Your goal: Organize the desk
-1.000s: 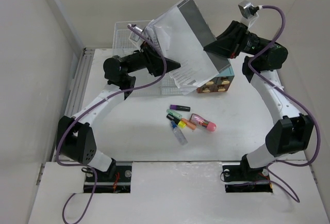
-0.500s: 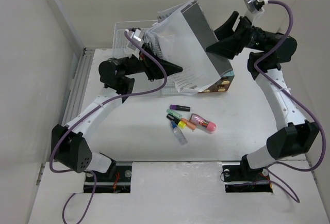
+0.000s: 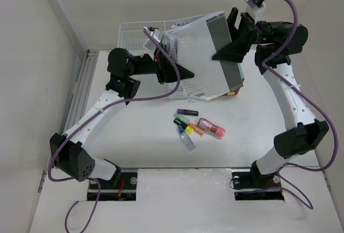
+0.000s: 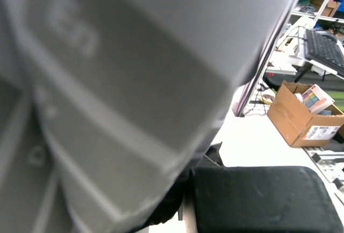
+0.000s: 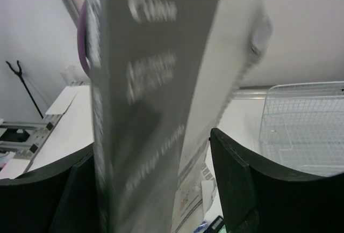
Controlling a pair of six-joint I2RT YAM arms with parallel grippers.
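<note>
Grey booklet [image 5: 145, 109], cover: white brand word near top edge, blurred, reads like "Canon". Lines of white lettering below it too smeared to read. Left wrist view: cardboard box [image 4: 298, 117] carries white label [image 4: 321, 132], print too small to read.

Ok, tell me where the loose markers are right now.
In the top view the markers lie in a cluster on the desk, near its middle, between the two arms, on the near side of the raised booklet.
</note>
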